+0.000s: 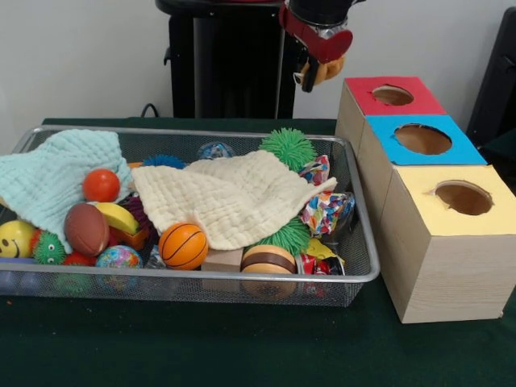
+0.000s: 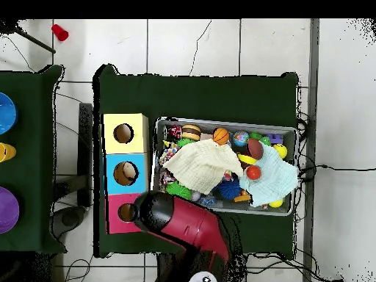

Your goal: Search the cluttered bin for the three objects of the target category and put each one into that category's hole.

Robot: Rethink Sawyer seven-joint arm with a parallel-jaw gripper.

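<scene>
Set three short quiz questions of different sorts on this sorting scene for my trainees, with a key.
1. True or false: the gripper hangs over the mesh bin.
2. Which box lies nearest the gripper? A) yellow-topped box B) blue-topped box C) red-topped box
3. Fill in: the cream cloth lies beside a ____ cloth.

Key: 1 false, it hangs by the boxes, holding something yellowish; 2 C; 3 pale green.
</scene>
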